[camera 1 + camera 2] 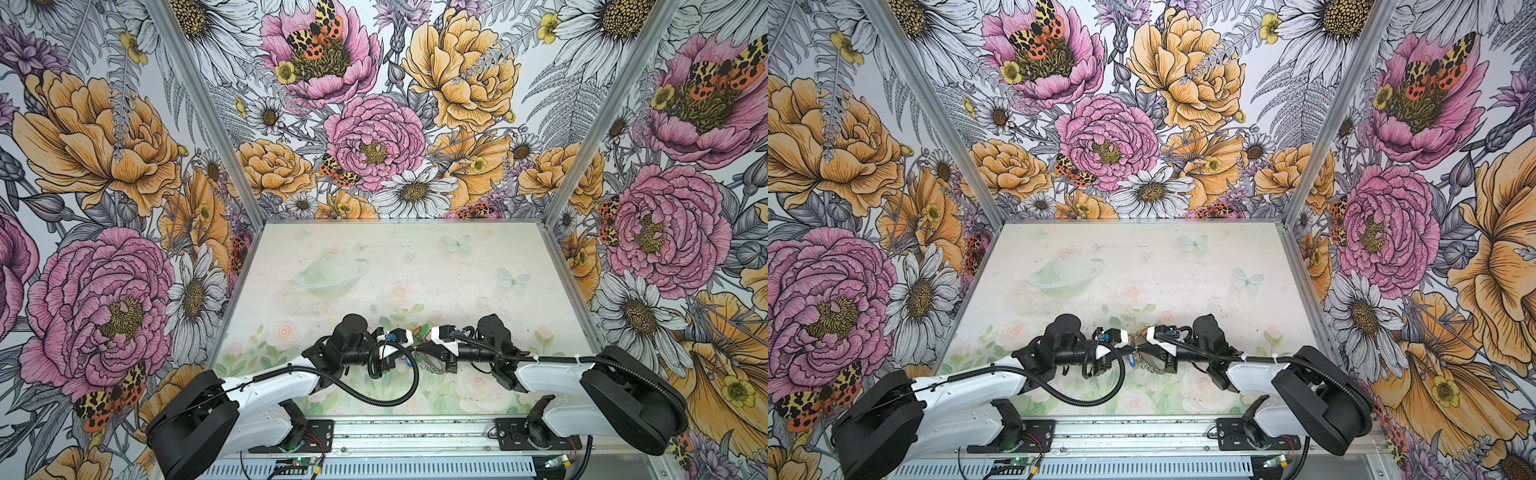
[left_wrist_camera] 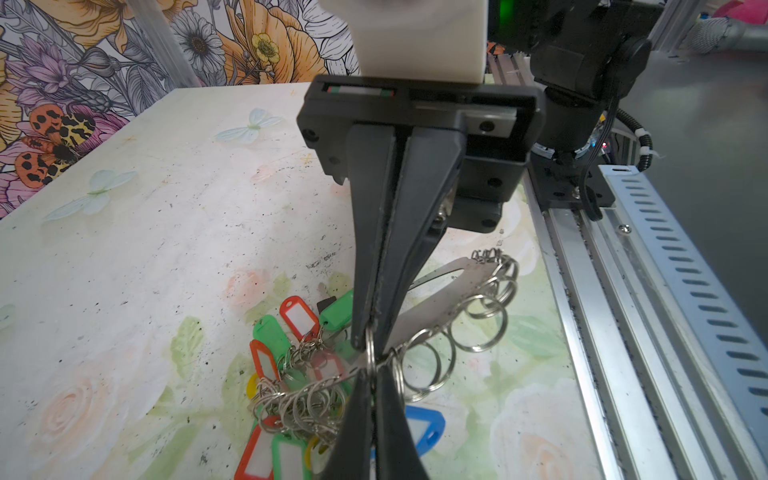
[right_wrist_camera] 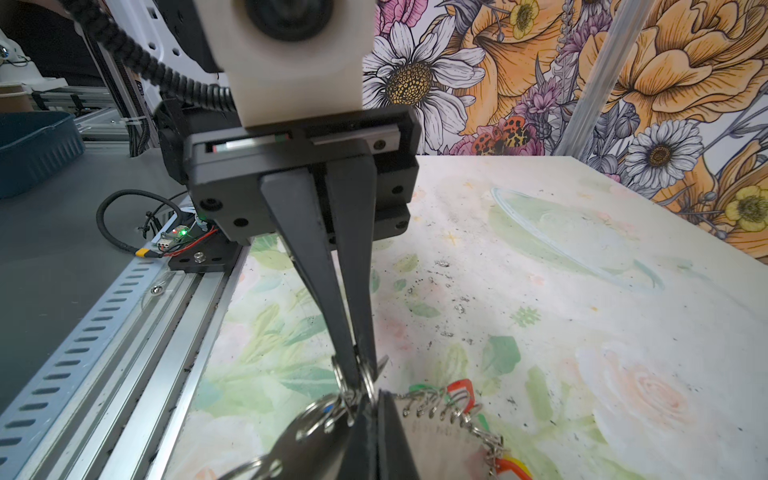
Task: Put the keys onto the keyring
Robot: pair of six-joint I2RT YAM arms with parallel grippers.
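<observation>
Two black claws meet tip to tip at the keyring (image 2: pixel 432 307), a large flat grey metal oval band fringed with small silver rings (image 2: pixel 500 266) and held clear of the pale floral-print table (image 2: pixel 166 249). The right gripper (image 2: pixel 370 343) is clenched on the band's edge. The left gripper (image 2: pixel 375 376) is clenched at the same spot, but whether it pinches the band or only a fringe ring cannot be told. The band's long axis points toward the aluminium rail (image 2: pixel 582 332), crosswise to both arms. The keys (image 2: pixel 272 338), small oblong plastic tags in green, red, yellow and blue, lie mostly on the side away from that rail, below the band and about equally near either arm.
</observation>
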